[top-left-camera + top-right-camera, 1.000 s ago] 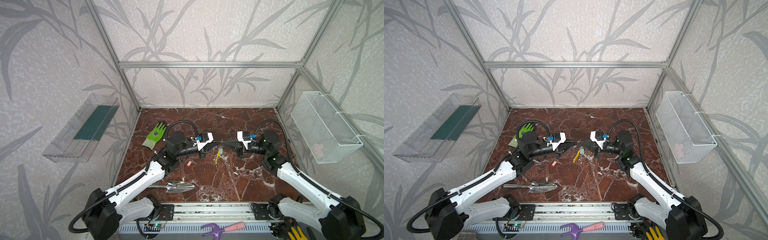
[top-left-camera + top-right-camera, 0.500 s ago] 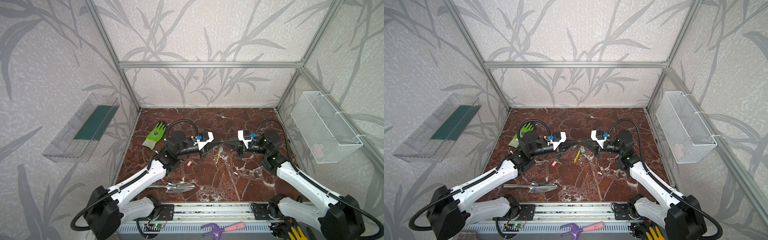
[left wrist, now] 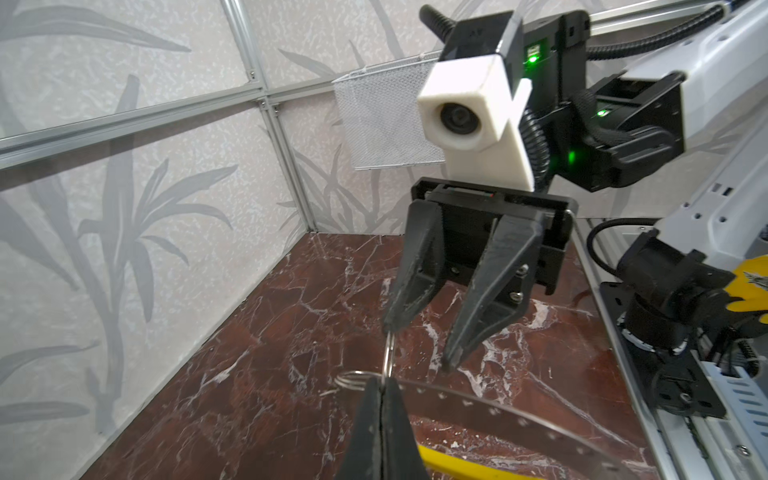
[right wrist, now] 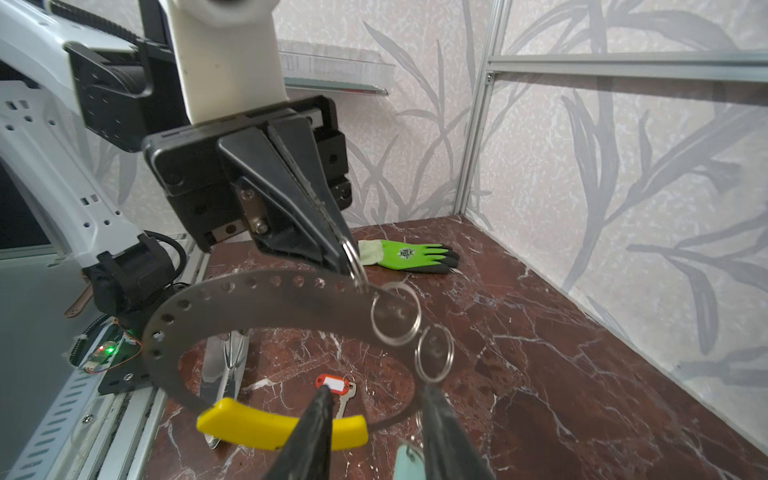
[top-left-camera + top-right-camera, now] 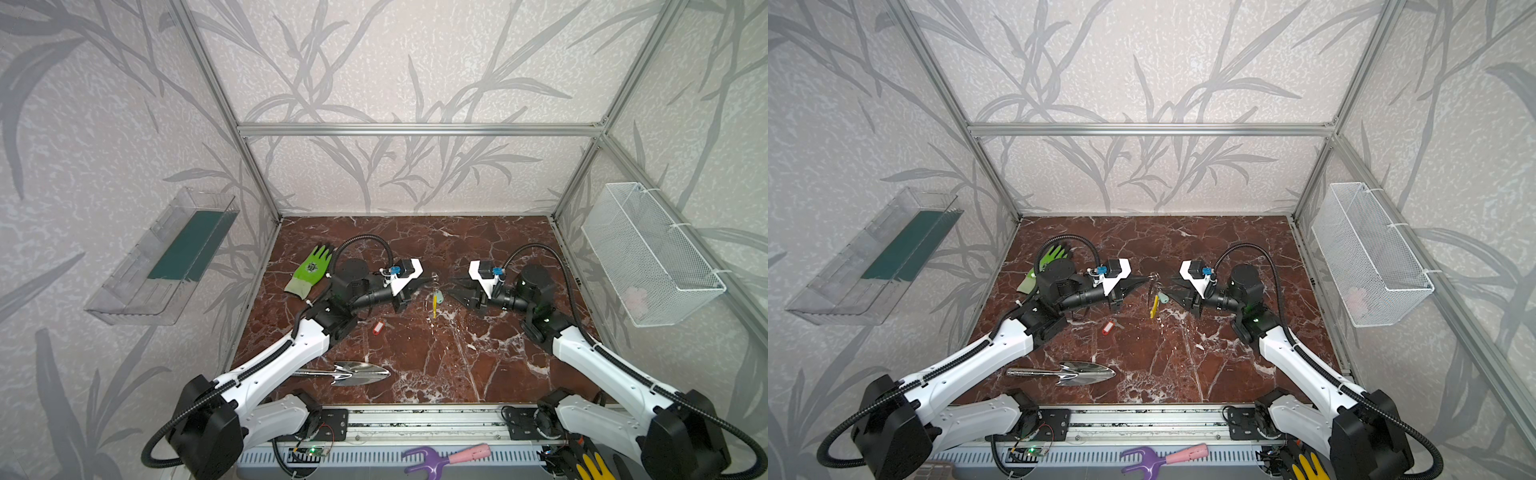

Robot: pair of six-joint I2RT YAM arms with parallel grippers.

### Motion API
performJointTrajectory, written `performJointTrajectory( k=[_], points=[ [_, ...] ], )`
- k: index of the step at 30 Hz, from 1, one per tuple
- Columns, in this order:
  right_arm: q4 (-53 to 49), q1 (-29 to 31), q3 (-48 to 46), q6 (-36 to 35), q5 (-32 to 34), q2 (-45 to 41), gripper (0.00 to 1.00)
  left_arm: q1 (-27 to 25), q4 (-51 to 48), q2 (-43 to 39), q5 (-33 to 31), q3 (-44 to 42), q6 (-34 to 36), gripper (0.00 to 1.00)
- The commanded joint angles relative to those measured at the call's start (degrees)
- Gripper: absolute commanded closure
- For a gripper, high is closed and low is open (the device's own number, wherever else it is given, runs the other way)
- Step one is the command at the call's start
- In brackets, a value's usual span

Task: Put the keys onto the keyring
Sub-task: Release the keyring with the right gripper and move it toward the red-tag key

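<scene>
Above mid-desk (image 5: 457, 365) my left tool (image 4: 347, 262) pinches the keyring (image 4: 266, 286), mint key (image 5: 1163, 297) dangling off it; right tool (image 3: 420, 347) spread alongside. Red key (image 4: 334, 384) lies on desk below: grab by tag, hold ring steady.

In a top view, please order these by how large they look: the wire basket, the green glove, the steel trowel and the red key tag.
1. wire basket, clearly largest.
2. steel trowel and green glove: too alike to rank; the trowel looks longer, the glove broader.
3. red key tag, smallest.
</scene>
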Motion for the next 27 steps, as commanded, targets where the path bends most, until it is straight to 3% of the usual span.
performJointTrajectory(
  k=[1, 7, 13, 21, 27],
  points=[
    [-5.8, 1.3, 0.6, -0.6, 5.4, 2.3, 0.63, 2.7, -5.0, -2.4, -4.2, 2.2, 2.8, 1.00],
    [-3.7, 11.3, 0.3, -1.4, 12.2, 12.5, 0.64, 9.7, -6.3, -5.1, -8.3, -0.1, 3.1, 1.00],
    [2.8, 18.3, 3.3, 2.6, 17.7, 27.0, 0.67, 15.2, -3.8, -7.7, -13.6, -3.1, 1.6, 1.00],
    [4.7, 26.7, 10.5, 3.8, 32.8, 40.7, 0.68, 15.8, -6.2, -11.5, -20.9, -4.2, 1.6, 1.00],
    [5.0, 29.7, 16.1, 6.0, 37.3, 47.4, 0.72, 15.8, -7.7, -13.3, -22.1, -5.8, 1.6, 1.00]
  ],
)
